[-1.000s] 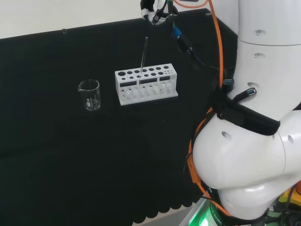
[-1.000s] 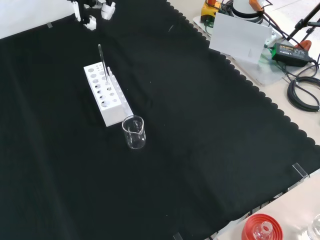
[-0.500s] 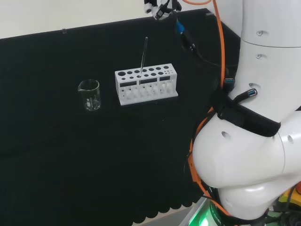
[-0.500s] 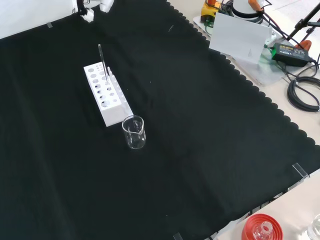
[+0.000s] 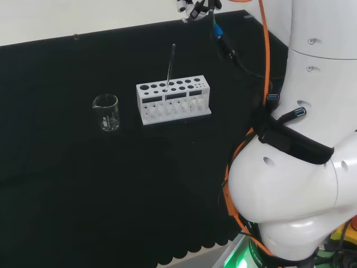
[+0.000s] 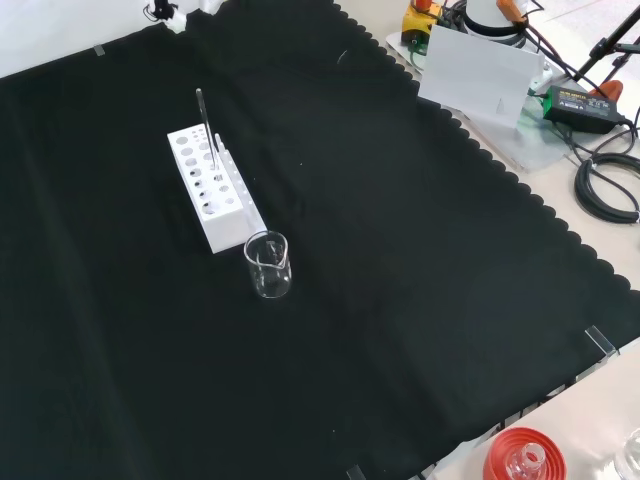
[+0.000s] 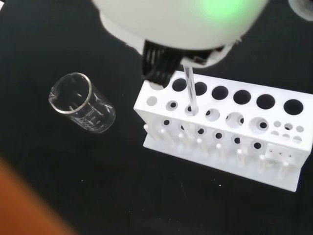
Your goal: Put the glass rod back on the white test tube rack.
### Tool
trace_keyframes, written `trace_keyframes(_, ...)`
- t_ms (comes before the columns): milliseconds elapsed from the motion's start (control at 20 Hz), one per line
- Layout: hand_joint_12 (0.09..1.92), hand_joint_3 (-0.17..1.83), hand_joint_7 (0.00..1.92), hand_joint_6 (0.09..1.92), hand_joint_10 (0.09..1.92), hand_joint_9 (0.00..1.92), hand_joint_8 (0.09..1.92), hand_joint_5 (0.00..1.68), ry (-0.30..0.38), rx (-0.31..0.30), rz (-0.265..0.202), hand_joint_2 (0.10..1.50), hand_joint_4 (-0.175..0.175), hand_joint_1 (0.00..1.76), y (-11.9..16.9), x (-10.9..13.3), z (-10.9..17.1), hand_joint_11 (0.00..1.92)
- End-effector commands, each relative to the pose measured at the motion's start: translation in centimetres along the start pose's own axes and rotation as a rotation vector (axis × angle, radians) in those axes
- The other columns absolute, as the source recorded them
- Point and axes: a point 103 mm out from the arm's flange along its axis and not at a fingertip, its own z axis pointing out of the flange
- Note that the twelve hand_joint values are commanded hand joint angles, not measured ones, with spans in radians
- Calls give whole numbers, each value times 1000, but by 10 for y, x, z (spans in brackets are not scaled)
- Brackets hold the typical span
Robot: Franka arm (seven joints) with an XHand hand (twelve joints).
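One glass rod (image 5: 169,68) standing in white test tube rack (image 5: 173,99), well below hand (image 5: 192,8). Beaker (image 5: 106,112) beside rack, farther from hand. Finger state of hand: cannot tell.

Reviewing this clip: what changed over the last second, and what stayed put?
The hand rose up and away from the rack, toward the head view's top edge, holding nothing. The glass rod stayed standing in a rack hole, leaning slightly, and the beaker beside the rack did not move.
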Motion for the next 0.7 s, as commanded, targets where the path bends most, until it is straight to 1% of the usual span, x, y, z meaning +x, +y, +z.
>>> trace_keyframes(50, 434, 856, 1003, 807, 132, 1920, 706, 849, -4, 1, 5, 480, -175, 1279, 1, 2, 0, 1920)
trace_keyframes(400, 435, 853, 1003, 804, 132, 1920, 707, 852, -3, -2, 8, 483, -175, 1279, 0, 2, 0, 1920)
trace_keyframes(550, 435, 852, 1003, 802, 131, 1920, 708, 853, 1, -12, 0, 484, -175, 1279, -3, 0, 1, 1920)
trace_keyframes(700, 434, 851, 1004, 801, 131, 1920, 709, 854, 5, -16, 3, 485, -175, 1279, -6, -1, 2, 1920)
